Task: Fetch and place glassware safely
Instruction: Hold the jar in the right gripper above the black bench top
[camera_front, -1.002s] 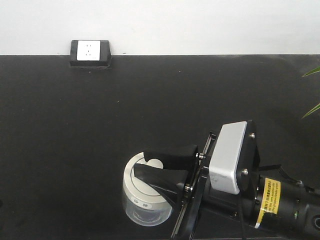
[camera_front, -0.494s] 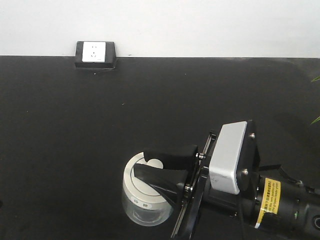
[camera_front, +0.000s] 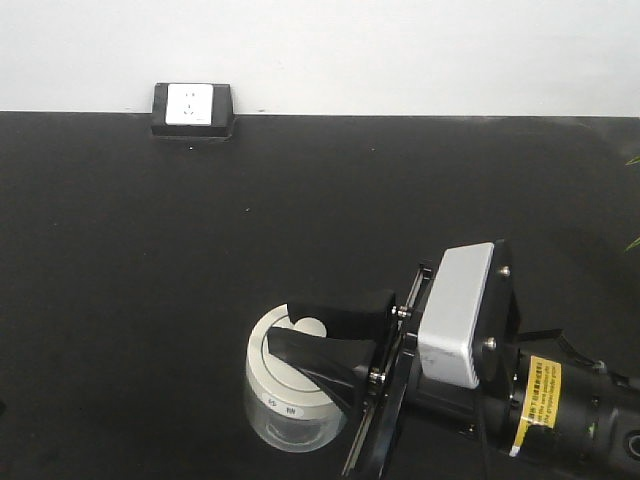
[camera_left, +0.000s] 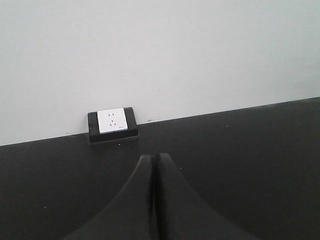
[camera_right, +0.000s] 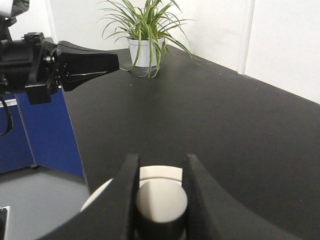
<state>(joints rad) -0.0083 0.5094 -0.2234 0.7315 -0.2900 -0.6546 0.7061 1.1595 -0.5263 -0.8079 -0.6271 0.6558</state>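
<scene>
The glassware is a squat clear jar (camera_front: 292, 415) with a round cream-white lid (camera_front: 270, 372), low in the front view over the black table (camera_front: 300, 200). My right gripper (camera_front: 285, 328) reaches in from the lower right and is shut on the lid's raised knob (camera_right: 161, 202). In the right wrist view the two dark fingers press the knob from both sides. Whether the jar rests on the table I cannot tell. My left gripper (camera_left: 155, 157) is shut with nothing in it, its tips pressed together. It also shows in the right wrist view as the left gripper (camera_right: 114, 62) at upper left.
A white power outlet in a black housing (camera_front: 192, 108) sits at the table's far edge against the pale wall. A potted plant (camera_right: 145, 30) stands on the table's corner. A blue panel (camera_right: 40, 135) and grey floor lie past the table edge.
The outlet has shifted slightly right and down in the front view and the plant leaves at the right edge have nearly left it. The jar and right gripper keep their place in the frame.
</scene>
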